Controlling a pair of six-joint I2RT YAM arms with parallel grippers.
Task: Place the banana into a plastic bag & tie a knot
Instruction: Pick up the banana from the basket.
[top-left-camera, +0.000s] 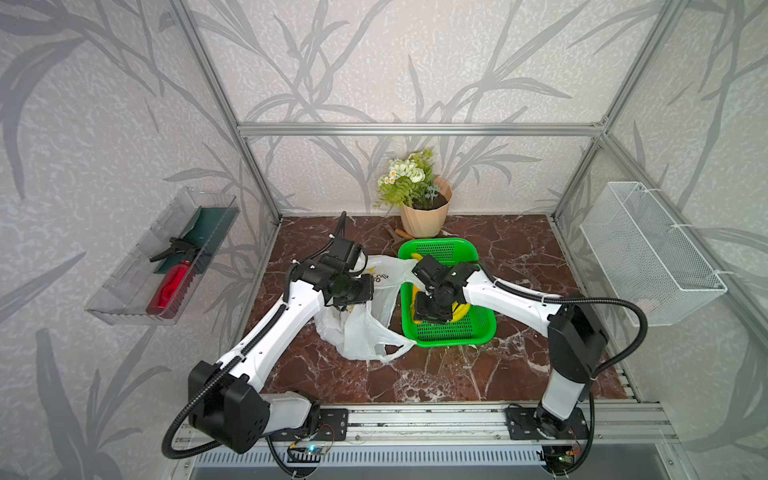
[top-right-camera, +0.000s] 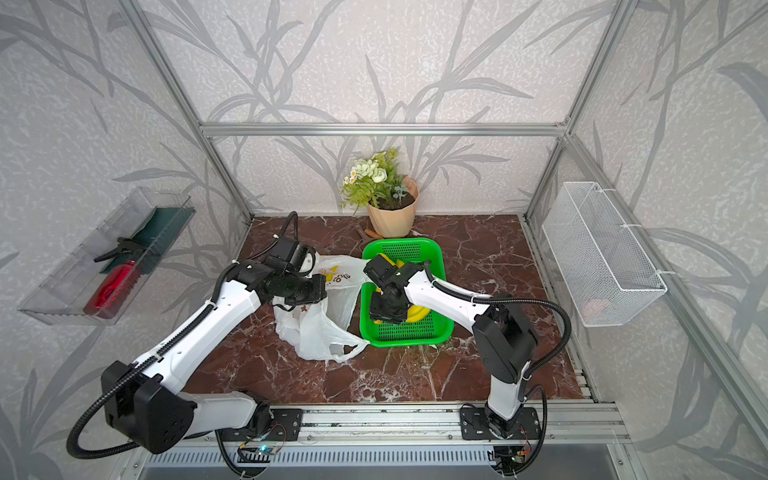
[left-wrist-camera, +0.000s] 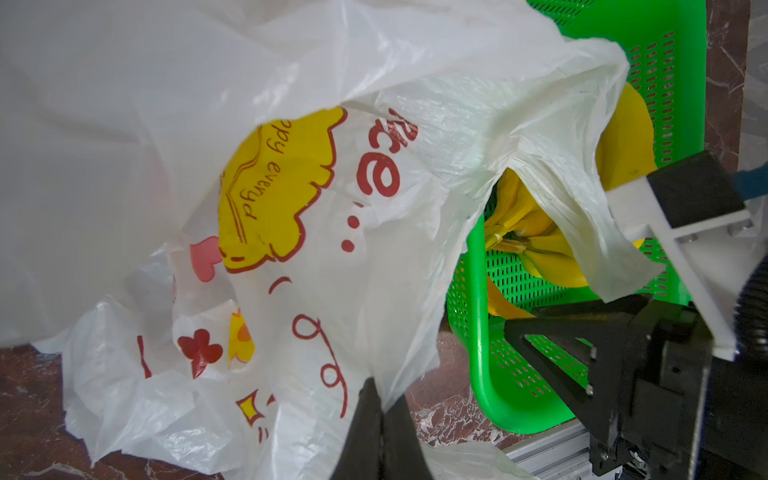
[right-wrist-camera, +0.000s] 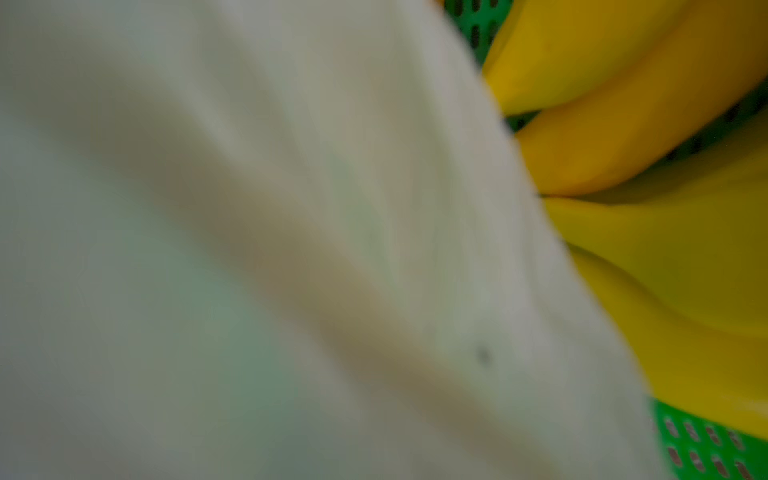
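My test cell, dressed like home
Aluminium frame (top-left-camera: 419, 129), leaf wallpaper panels (top-left-camera: 374, 62), marble counter (top-left-camera: 519, 257) and a flower pot (top-left-camera: 424, 220) surround me.

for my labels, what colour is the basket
The basket is bright green, clearest in a top view.

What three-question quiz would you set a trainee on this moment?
1. True or false: the thin white printed plastic bag is already knotted shut.
2. The yellow bananas lie in: A) green perforated plastic basket; B) cardboard box; C) steel bowl.
3. What does the left tool pinch?
Key: 1 false; 2 A; 3 the bag.
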